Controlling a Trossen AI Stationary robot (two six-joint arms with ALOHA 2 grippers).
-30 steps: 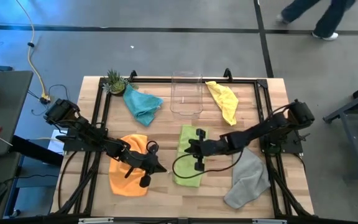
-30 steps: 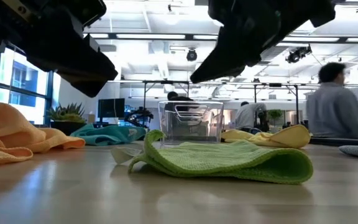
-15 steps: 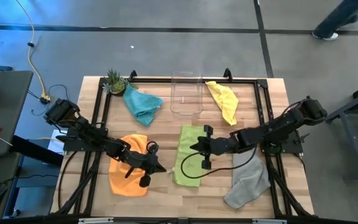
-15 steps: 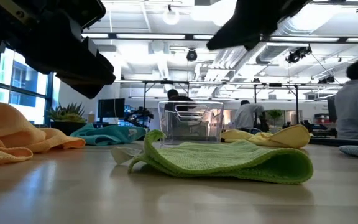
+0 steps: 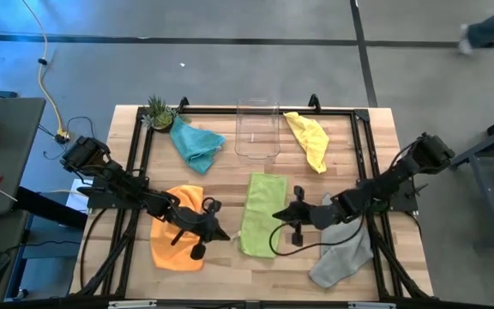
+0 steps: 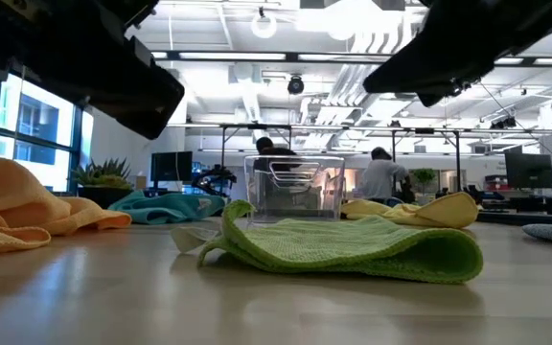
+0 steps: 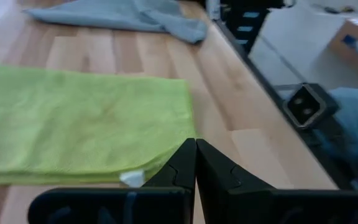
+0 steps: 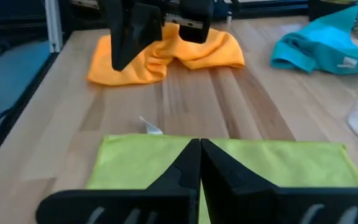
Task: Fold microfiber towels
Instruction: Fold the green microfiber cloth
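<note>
The lime green towel [image 5: 261,213] lies flat on the table's middle as a long strip folded double [image 6: 353,245]. My right gripper [image 5: 274,216] hovers shut over its right edge, fingertips together [image 8: 200,145], touching nothing. My left gripper [image 5: 225,235] hangs shut [image 7: 196,147] just left of the green towel, above the orange towel's [image 5: 178,230] right side. The orange towel lies crumpled at the near left. The teal towel [image 5: 196,143] and yellow towel [image 5: 309,140] lie bunched at the far side, and the grey towel [image 5: 341,249] at the near right.
A clear plastic bin [image 5: 257,129] stands at the far middle between the teal and yellow towels. A small plant [image 5: 157,112] sits at the far left corner. A black frame [image 5: 363,154] runs along the table's edges. People move in the room behind.
My right gripper has drawn back from over the green towel's middle toward the table's right edge, staying shut. The green towel lies flat and has kept its place.
</note>
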